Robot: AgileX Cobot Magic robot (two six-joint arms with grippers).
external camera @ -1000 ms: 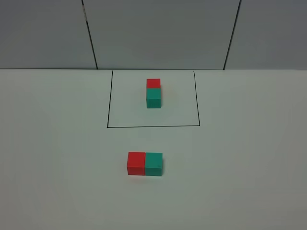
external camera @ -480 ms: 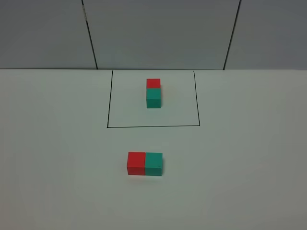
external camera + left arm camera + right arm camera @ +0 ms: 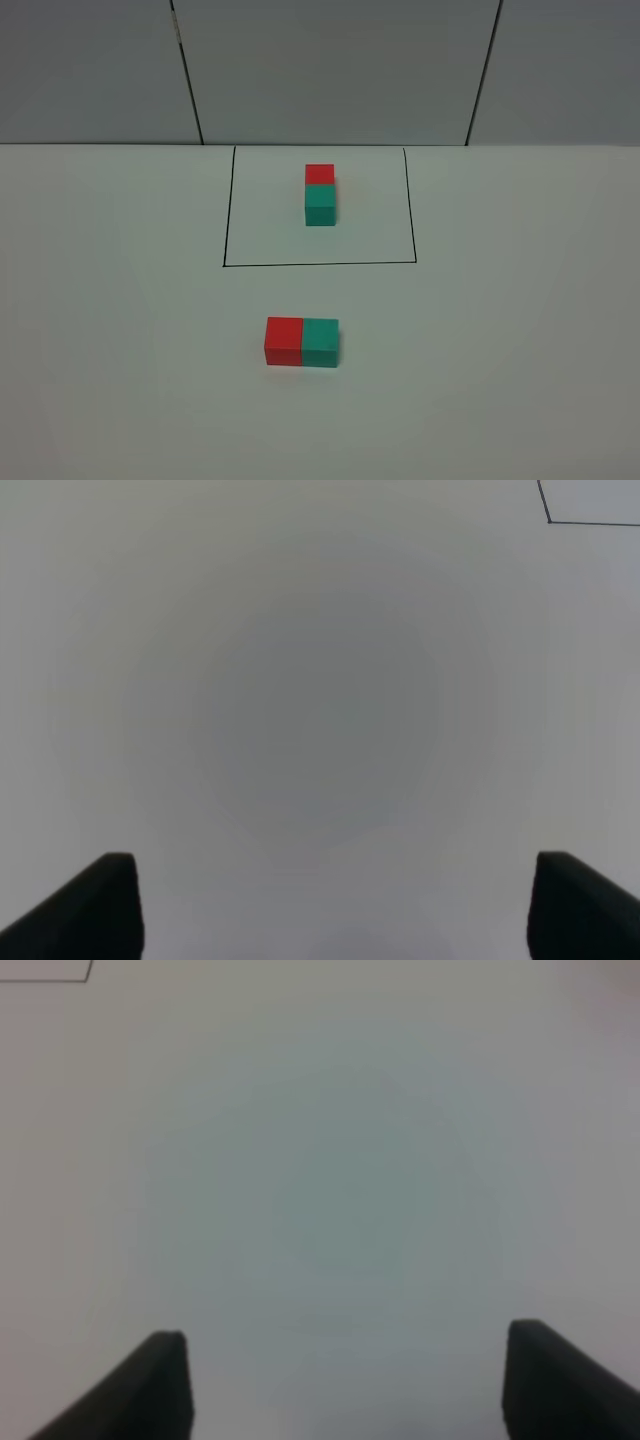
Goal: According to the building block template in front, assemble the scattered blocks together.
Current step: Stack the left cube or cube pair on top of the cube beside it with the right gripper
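Observation:
The building block template stands inside a thin black drawn rectangle (image 3: pixel 320 264) at the back of the table: a red cube (image 3: pixel 320 174) with a teal cube (image 3: pixel 320 204) touching its near face. The scattered blocks lie in front of the rectangle, outside it: a red cube (image 3: pixel 283 340) on the left touches a teal cube (image 3: pixel 321 342) on the right. Neither arm shows in the exterior high view. My left gripper (image 3: pixel 335 865) is open and empty over bare table. My right gripper (image 3: pixel 345 1340) is open and empty over bare table.
The white table (image 3: pixel 500 350) ends at a grey panelled wall (image 3: pixel 340 70) with dark seams. A corner of the black rectangle shows in the left wrist view (image 3: pixel 549 521) and in the right wrist view (image 3: pixel 88 978).

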